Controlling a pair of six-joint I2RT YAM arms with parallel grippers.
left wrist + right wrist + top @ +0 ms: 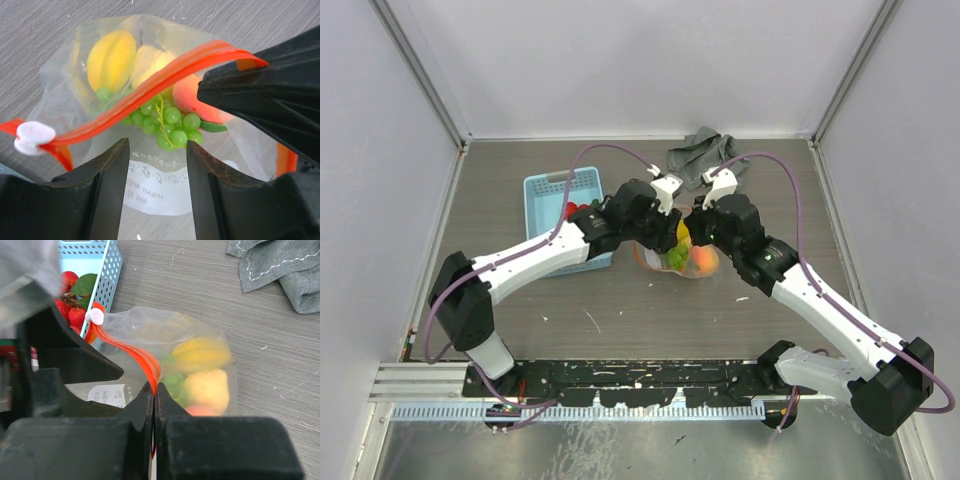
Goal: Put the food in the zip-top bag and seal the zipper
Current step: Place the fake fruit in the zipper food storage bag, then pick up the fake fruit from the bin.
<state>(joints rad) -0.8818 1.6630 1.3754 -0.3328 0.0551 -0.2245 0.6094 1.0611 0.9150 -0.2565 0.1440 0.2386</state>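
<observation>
Red-orange zipper [135, 352] is pinched by the clenched right gripper [154, 387]; left gripper [156, 145] is seen released, empty, above the zip-top bag [65, 65]'s white label [160, 187], print unreadable.

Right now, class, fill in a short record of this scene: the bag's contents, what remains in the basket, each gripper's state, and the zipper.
in bag: star fruit, another yellow fruit, green grapes, peach
bag: clear zip-top bag, on the table between both arms
in basket: lychees, in the blue basket
left gripper: open, over the bag
right gripper: shut on the zipper
slider: white, at one end of the zipper
grey cloth: beyond the bag, untouched
</observation>
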